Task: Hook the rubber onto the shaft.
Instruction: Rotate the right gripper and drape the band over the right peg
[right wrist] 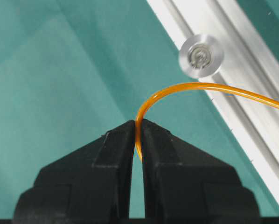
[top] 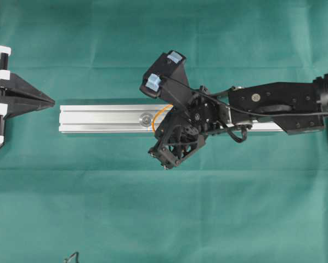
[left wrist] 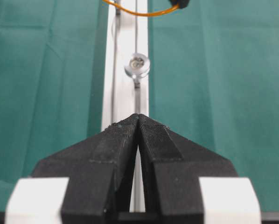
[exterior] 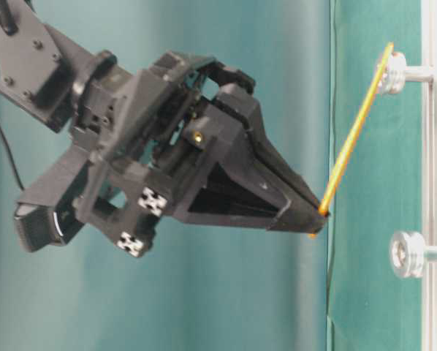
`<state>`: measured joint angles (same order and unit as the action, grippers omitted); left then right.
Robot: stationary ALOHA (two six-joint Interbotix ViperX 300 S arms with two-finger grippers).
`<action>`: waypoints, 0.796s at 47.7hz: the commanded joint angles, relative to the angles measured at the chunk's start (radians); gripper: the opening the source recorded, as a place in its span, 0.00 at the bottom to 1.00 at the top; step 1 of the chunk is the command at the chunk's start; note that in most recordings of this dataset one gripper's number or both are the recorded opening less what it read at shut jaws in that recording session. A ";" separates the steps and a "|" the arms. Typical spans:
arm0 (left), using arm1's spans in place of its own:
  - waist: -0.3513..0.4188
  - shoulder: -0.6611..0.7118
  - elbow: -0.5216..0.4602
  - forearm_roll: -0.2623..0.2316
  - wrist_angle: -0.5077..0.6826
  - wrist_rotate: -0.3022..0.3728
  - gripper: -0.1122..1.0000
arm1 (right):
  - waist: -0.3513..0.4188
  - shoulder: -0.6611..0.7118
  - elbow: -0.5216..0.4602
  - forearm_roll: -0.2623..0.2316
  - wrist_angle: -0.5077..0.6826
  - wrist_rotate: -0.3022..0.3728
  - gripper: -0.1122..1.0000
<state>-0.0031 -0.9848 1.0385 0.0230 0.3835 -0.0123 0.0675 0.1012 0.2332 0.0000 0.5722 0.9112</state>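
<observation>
Right gripper (right wrist: 138, 140): I have it clenched on the rubber (right wrist: 177, 92), the black tips pinching one end of the loop.

Rubber: a thin, glossy orange band. In the table-level view its far end is free in the air, only passing in front of one flanged silver shaft (exterior: 391, 72), and it curves slackly from there down to my gripper tips.

Key relation: the second shaft (exterior: 406, 254), still bare, stands further along the rail (top: 103, 119) from the first, also bare. In the table-level view my tips hang near it but clear of it, out from the rail face. The band's long axis slants away from the rail, so I judge the free end must swing toward that bare shaft and over its flange.

Nearer arm: the right, over the rail; the left is parked well apart at the rail's end.

Left gripper (left wrist: 138, 122): closed on nothing, tips meeting in a point aimed along the rail.

Materials: grooved, brushed aluminium rail; polished round shaft heads with a lip that should catch the band; matte, ridged black printed fingers; wrinkled green cloth over the desk (top: 98, 208).

Risk, as I read it: a slack, slick band could slip from the pinch.
</observation>
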 commanded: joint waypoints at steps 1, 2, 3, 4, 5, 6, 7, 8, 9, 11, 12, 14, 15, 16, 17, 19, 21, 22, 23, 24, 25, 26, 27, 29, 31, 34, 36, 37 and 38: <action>-0.002 0.005 -0.026 0.002 -0.005 0.000 0.10 | -0.014 -0.011 -0.029 -0.002 -0.014 0.002 0.17; -0.002 0.005 -0.028 0.002 -0.005 0.000 0.10 | -0.017 -0.011 -0.029 -0.002 -0.014 0.002 0.17; -0.002 0.005 -0.028 0.002 -0.005 0.000 0.10 | -0.018 -0.009 -0.029 -0.002 -0.014 0.002 0.17; -0.002 0.005 -0.028 0.002 -0.005 0.000 0.10 | -0.021 -0.008 -0.029 -0.002 -0.014 0.002 0.17; -0.002 0.005 -0.026 0.002 -0.005 0.000 0.10 | -0.023 -0.008 -0.029 -0.002 -0.014 0.002 0.17; -0.002 0.005 -0.028 0.002 -0.005 0.000 0.10 | -0.025 -0.008 -0.029 -0.002 -0.014 0.002 0.17; -0.002 0.005 -0.028 0.002 -0.005 0.000 0.10 | -0.026 -0.008 -0.029 -0.002 -0.014 0.002 0.17; -0.002 0.005 -0.028 0.002 -0.005 0.000 0.10 | -0.026 -0.008 -0.029 -0.002 -0.014 0.002 0.17; -0.002 0.005 -0.028 0.002 -0.005 0.000 0.10 | -0.026 -0.008 -0.029 -0.002 -0.015 0.002 0.17; -0.002 0.005 -0.028 0.002 -0.005 0.000 0.10 | -0.026 -0.008 -0.029 -0.002 -0.017 0.002 0.17; -0.002 0.005 -0.028 0.002 -0.005 0.000 0.10 | -0.026 -0.008 -0.029 -0.002 -0.017 0.002 0.17; -0.002 0.005 -0.028 0.002 -0.005 0.000 0.10 | -0.028 -0.008 -0.031 -0.002 -0.020 0.003 0.17; -0.002 0.005 -0.028 0.002 -0.005 0.000 0.10 | -0.026 -0.008 -0.031 0.000 -0.021 0.003 0.17; -0.002 0.005 -0.028 0.002 -0.005 0.000 0.10 | -0.026 -0.008 -0.031 0.000 -0.025 0.003 0.17; -0.002 0.005 -0.026 0.002 -0.005 0.000 0.10 | -0.026 -0.006 -0.032 0.002 -0.026 0.003 0.17; -0.002 0.005 -0.028 0.002 -0.005 0.000 0.10 | -0.026 -0.005 -0.034 0.002 -0.032 0.003 0.17; -0.002 0.005 -0.028 0.002 -0.005 0.000 0.10 | -0.028 -0.002 -0.038 0.002 -0.037 0.003 0.17; -0.002 0.005 -0.028 0.002 -0.005 0.000 0.10 | -0.028 0.000 -0.040 0.002 -0.038 0.003 0.17; -0.002 0.005 -0.028 0.002 -0.005 0.000 0.10 | -0.026 0.000 -0.043 0.002 -0.037 0.003 0.17; -0.002 0.005 -0.028 0.002 -0.005 0.000 0.10 | -0.026 0.003 -0.046 0.002 -0.038 0.003 0.17; -0.002 0.005 -0.028 0.002 -0.005 0.000 0.10 | -0.026 0.003 -0.048 0.002 -0.038 0.003 0.17; -0.002 0.005 -0.028 0.002 -0.005 0.000 0.10 | -0.026 0.005 -0.051 0.002 -0.038 0.003 0.17; -0.002 0.005 -0.028 0.002 -0.005 0.000 0.10 | -0.026 0.008 -0.052 0.002 -0.038 0.003 0.17; -0.002 0.005 -0.028 0.002 -0.005 0.000 0.10 | -0.026 0.011 -0.057 0.002 -0.038 0.003 0.17; -0.002 0.005 -0.028 0.002 -0.005 0.000 0.10 | -0.026 0.014 -0.061 0.002 -0.037 0.003 0.17; -0.002 0.005 -0.028 0.002 -0.005 0.000 0.10 | -0.026 0.020 -0.066 0.003 -0.035 0.003 0.17; -0.002 0.005 -0.028 0.002 -0.005 0.000 0.10 | -0.026 0.023 -0.069 0.003 -0.035 0.003 0.17; -0.002 0.005 -0.028 0.002 -0.005 0.000 0.10 | -0.026 0.025 -0.069 0.005 -0.035 0.003 0.17; -0.002 0.005 -0.028 0.002 -0.005 0.000 0.10 | -0.026 0.026 -0.071 0.005 -0.035 0.003 0.17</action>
<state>-0.0031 -0.9848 1.0385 0.0230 0.3835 -0.0138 0.0399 0.1396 0.1963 0.0015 0.5446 0.9127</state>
